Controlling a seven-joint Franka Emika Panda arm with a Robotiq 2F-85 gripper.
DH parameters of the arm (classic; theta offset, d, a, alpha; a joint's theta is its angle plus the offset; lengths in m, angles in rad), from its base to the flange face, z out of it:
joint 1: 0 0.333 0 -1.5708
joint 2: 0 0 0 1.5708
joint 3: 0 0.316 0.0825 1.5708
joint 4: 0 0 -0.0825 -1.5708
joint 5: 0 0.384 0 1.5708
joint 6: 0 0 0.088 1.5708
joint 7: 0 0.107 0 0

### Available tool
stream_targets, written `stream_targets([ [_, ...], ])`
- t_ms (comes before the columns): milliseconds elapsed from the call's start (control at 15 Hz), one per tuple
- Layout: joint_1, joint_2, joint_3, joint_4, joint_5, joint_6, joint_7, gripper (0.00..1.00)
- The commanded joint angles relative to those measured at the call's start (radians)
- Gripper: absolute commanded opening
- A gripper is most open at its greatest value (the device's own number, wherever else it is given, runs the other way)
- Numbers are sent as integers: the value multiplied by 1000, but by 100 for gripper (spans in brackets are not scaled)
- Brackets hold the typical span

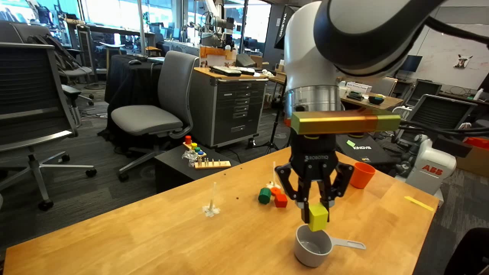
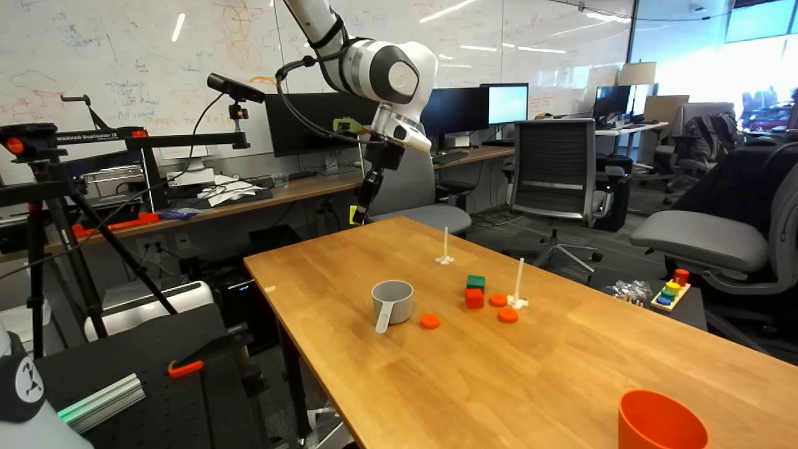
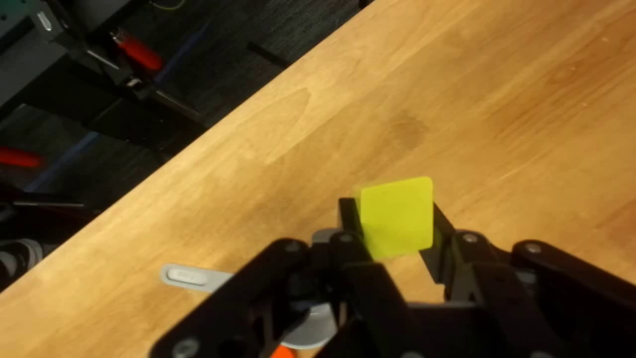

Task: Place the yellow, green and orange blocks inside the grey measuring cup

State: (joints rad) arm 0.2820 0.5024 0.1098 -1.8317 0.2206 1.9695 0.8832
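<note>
nearest the wrist camera are the jaws, black, and set tight on the yellow block (image 3: 396, 219), parted only by its width; they grip it by two opposite sides. the block is up off the surface (image 1: 153, 236). in an exterior view it crosses the rim of the grey measuring cup (image 1: 305, 256) by line of sight, while the wrist view shows the two apart, the cup partly hidden behind the jaws. that cup stands upright on the surface, its pale flat handle (image 1: 349, 243) stuck out sideways and its inner floor in sight.

near the cup, and outside it, sit the green block (image 2: 475, 282) and the orange block (image 2: 474, 298), just beside each other; whether they touch i cannot tell. two orange discs (image 2: 507, 315) lie close to them, and a third disc (image 2: 430, 321) lies just beside the cup. two thin pale pegs (image 2: 445, 243) stand upright from whitish patches (image 2: 444, 259), one of them right by the pair of discs. well apart from all these is the bigger orange cup (image 1: 362, 175), upright on the same surface, and a yellow strip (image 1: 419, 203) lies near an edge.

above hangs the white arm (image 1: 309, 57). beyond the surface, a low black stand (image 1: 170, 168) carries a pegged wooden board (image 1: 212, 164), with a grey chair (image 1: 147, 116) and a drawer cabinet (image 1: 238, 126) behind it.
</note>
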Motion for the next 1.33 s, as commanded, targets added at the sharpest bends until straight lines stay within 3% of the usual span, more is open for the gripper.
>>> stream_targets([
  [0, -29, -73, -13, -140, 14, 88, -31, 9],
  [667, -35, 64, -77, -95, -73, 206, 9, 9],
  [733, -36, 75, -81, -91, -71, 202, 9, 38],
  [800, -36, 84, -86, -88, -72, 201, 10, 59],
  [933, -38, 100, -92, -75, -68, 194, 11, 62],
  [1267, -24, 93, -126, 1, -117, 176, 41, 100],
])
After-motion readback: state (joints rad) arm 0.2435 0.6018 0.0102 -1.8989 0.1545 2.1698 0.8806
